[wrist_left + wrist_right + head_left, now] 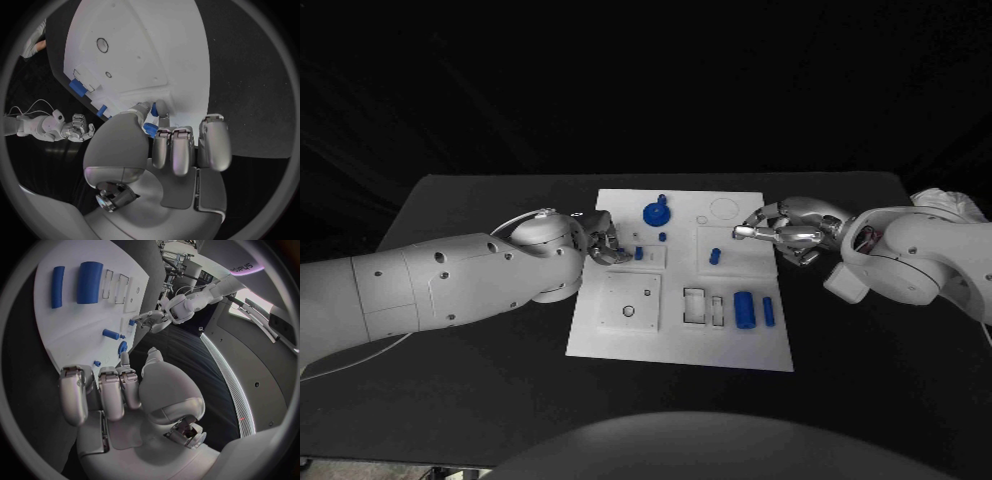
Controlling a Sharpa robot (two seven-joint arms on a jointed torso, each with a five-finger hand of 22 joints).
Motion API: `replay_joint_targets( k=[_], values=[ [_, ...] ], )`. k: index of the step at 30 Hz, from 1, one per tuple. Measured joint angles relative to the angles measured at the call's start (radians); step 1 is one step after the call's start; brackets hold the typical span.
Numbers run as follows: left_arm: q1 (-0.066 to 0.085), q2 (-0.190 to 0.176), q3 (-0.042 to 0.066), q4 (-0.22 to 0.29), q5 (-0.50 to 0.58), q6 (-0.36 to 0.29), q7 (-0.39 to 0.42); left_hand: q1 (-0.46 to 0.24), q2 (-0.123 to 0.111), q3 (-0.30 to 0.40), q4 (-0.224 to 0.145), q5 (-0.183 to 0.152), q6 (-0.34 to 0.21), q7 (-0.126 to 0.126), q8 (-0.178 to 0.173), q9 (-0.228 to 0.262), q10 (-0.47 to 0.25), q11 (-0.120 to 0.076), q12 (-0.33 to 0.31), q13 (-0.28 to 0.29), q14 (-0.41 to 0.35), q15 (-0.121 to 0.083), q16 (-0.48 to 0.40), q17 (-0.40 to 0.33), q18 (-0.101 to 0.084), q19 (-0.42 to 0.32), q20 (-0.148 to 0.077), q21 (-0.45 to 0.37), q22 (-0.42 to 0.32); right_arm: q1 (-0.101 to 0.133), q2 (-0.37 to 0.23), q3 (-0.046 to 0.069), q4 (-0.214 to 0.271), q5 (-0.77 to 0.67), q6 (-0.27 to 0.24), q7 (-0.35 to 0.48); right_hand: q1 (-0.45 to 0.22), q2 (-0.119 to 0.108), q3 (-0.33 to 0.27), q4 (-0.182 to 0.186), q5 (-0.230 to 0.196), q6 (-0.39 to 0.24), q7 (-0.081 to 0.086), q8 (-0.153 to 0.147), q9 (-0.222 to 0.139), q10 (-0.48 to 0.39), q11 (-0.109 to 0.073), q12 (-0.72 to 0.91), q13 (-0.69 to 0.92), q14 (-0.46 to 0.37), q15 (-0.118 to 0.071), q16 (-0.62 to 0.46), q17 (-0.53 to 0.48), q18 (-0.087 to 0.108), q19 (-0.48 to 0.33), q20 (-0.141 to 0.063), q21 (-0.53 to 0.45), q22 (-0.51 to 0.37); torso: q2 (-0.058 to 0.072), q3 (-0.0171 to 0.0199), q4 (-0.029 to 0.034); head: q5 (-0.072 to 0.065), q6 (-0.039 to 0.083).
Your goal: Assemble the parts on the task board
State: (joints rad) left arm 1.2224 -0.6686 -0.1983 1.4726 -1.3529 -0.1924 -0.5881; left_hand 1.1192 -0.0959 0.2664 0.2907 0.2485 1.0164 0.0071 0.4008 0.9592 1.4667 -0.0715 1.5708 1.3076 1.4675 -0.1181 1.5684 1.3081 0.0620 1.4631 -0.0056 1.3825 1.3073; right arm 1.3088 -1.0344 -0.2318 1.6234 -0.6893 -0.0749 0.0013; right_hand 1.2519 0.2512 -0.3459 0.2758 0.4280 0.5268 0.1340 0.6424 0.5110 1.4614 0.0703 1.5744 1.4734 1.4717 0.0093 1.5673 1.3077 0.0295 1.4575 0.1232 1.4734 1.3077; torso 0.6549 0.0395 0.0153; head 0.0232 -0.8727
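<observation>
1. Task board [678, 340] at frame centre, on the table [473, 400].
2. Two parts [744, 308] lie side by side, lower right of board.
3. Round part [655, 213] upper centre; small one [714, 256], possibly upright, mid-board.

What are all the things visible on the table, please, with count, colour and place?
table: one, black, under everything.
task board: one, white, middle of the table.
round part: one, blue, far side of the board.
large block: one, blue, near right of the board.
slim cylinder: one, blue, just right of the large block.
small parts: a few, blue, mid-board.
left hand: one, silver, at the board's left edge, on a small blue part.
right hand: one, silver, over the board's right edge, holding nothing visible.
</observation>
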Motion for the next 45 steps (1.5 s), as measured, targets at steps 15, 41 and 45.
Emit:
replay_joint_targets(
  k=[15, 41, 45],
  values=[
    [0.001, 0.000, 0.002, 0.001, 0.000, 0.008, -0.005, -0.054, 0.001, -0.052, 0.002, -0.061, -0.015, 0.014, -0.015, -0.001, -0.001, 0.008, 0.000, 0.000, -0.004, 0.004, 0.000, 0.000, 0.000, -0.004, 0.004, -0.004, 0.000, 0.000, 0.001, 0.000, 0.000, 0.000, 0.000, 0.000, 0.003, -0.003, 0.000, 0.000, 0.000, 0.000, 0.000, 0.000, 0.000, 0.000, 0.000, 0.001, 0.001, 0.000, 0.000, 0.000, 0.000, 0.000, 0.000, 0.000, 0.000, 0.000, 0.000, -0.0003, -0.0003, 0.000, 0.000],
    [0.002, -0.015, 0.003, 0.007, -0.004, 0.013, -0.017, -0.047, 0.007, -0.081, -0.002, -0.042, -0.054, 0.017, 0.005, 0.033, 0.000, 0.014, 0.000, 0.000, 0.000, 0.007, 0.000, 0.000, 0.000, 0.000, 0.007, -0.007, 0.000, -0.001, 0.003, 0.000, -0.002, 0.000, 0.002, 0.000, 0.005, -0.003, 0.000, 0.000, 0.004, 0.000, 0.000, 0.000, 0.000, -0.004, 0.004, 0.000, 0.003, 0.000, 0.003, 0.000, 0.000, 0.000, 0.000, 0.000, 0.000, 0.000, 0.000, -0.0008, 0.0008, -0.001, 0.000],
    [0.002, -0.018, 0.003, 0.007, -0.005, 0.014, -0.019, -0.037, 0.007, -0.081, -0.002, -0.037, -0.054, 0.017, 0.009, 0.034, 0.000, 0.014, 0.000, 0.000, 0.000, 0.007, 0.000, 0.000, 0.000, 0.000, 0.007, -0.008, 0.000, -0.001, 0.003, 0.000, -0.002, 0.000, 0.003, 0.000, 0.005, -0.003, 0.000, 0.000, 0.004, 0.000, 0.000, 0.000, 0.000, -0.004, 0.004, 0.000, 0.003, 0.000, 0.003, 0.000, 0.000, 0.000, 0.000, 0.000, 0.000, 0.000, 0.000, -0.0008, 0.0010, 0.000, 0.000]
  ],
)
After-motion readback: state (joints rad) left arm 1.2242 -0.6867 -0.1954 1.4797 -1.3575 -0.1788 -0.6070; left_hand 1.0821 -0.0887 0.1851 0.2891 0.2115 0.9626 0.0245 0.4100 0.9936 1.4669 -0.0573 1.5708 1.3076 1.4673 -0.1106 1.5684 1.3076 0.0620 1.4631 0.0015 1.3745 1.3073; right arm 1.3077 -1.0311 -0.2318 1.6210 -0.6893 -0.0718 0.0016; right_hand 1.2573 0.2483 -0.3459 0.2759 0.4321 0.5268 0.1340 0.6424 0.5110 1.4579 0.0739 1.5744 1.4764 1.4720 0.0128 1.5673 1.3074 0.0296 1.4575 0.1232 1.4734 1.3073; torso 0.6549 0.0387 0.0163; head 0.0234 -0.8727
